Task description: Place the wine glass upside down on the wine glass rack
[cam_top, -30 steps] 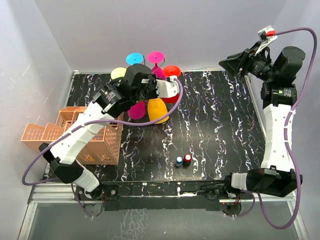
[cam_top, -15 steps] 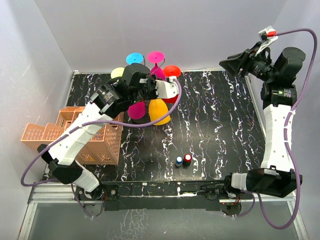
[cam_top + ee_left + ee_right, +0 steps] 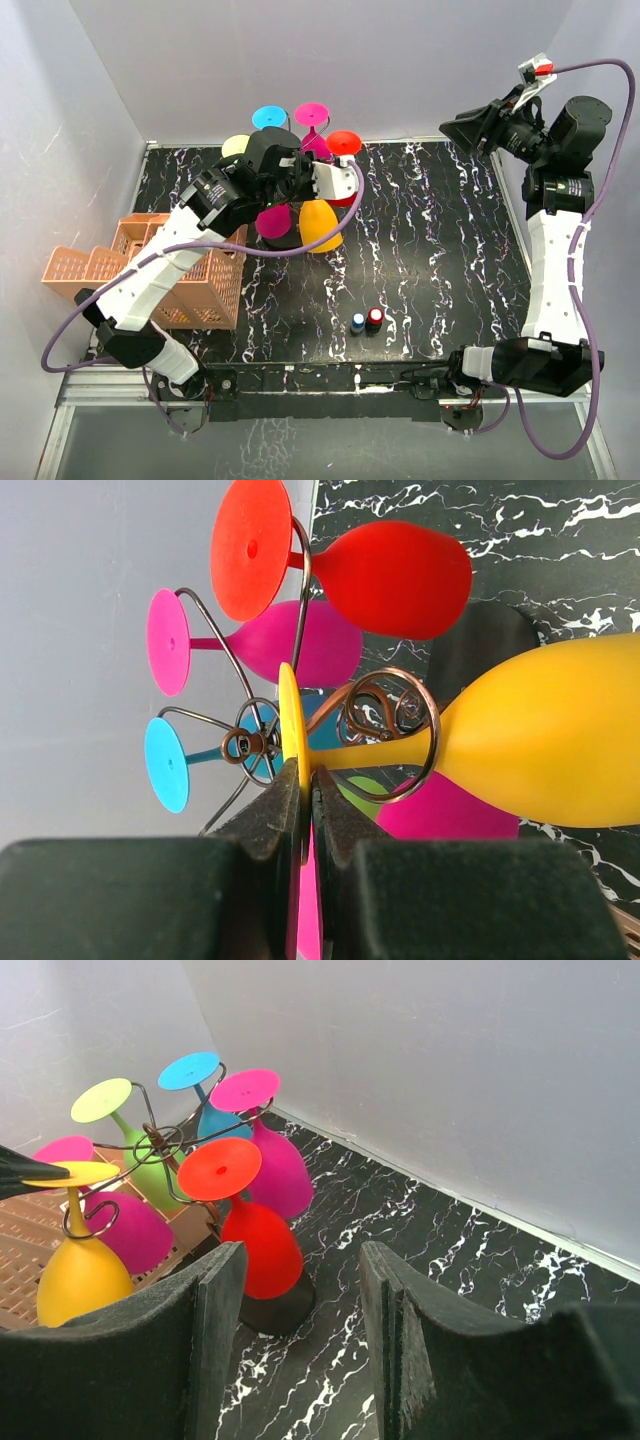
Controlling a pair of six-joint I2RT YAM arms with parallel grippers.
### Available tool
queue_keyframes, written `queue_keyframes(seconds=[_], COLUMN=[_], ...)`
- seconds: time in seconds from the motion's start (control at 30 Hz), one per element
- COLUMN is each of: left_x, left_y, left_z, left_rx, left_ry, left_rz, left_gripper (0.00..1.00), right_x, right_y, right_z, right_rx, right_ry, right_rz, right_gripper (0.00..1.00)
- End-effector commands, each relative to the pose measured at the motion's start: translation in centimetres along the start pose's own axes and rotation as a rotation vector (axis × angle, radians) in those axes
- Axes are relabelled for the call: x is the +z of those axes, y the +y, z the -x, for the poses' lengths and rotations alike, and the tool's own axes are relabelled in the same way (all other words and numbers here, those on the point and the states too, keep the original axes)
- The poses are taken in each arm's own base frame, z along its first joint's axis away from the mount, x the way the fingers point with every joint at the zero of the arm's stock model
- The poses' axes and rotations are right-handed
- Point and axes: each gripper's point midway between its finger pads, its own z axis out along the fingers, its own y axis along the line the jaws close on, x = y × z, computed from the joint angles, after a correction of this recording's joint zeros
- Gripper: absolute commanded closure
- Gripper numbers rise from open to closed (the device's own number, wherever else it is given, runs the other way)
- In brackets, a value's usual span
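Observation:
The wine glass rack (image 3: 385, 715) is a thin brown wire stand with scroll arms on a black base (image 3: 285, 1305). A yellow wine glass (image 3: 318, 225) hangs upside down with its stem inside one scroll arm; its bowl (image 3: 540, 745) points down. My left gripper (image 3: 308, 800) is shut on the edge of the glass's flat yellow foot (image 3: 290, 720), over the rack in the top view (image 3: 300, 180). My right gripper (image 3: 300, 1350) is open and empty, held high at the back right (image 3: 470, 128), away from the rack.
Red (image 3: 258, 1245), magenta (image 3: 275, 1170), cyan (image 3: 192, 1070), green (image 3: 105, 1100) and pink (image 3: 125, 1230) glasses hang upside down on the rack. An orange lattice crate (image 3: 150, 270) stands at the left. Two small capped bottles (image 3: 366, 321) stand near the front middle.
Almost nothing. My left gripper and the yellow glass have shifted very slightly to the right at the rack. The right arm has not moved.

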Motion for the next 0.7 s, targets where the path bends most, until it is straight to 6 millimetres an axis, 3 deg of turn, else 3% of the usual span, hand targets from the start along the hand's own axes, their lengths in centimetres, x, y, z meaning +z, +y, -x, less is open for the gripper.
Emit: queue_keyframes(seconds=[0.0, 0.67], left_x=[-1.8, 0.7], left_y=[1.5, 0.9], left_z=[1.7, 2.3], left_rx=[0.009, 0.034], left_ry=[-0.07, -0.066], left_rz=[0.043, 0.039], left_gripper=[1.0, 1.0], right_x=[-0.7, -0.8], right_y=[1.0, 1.0], right_z=[1.8, 1.8], right_rx=[-0.064, -0.064], right_ry=[-0.05, -0.052], right_rz=[0.011, 0.013], right_gripper=[0.46, 0.45])
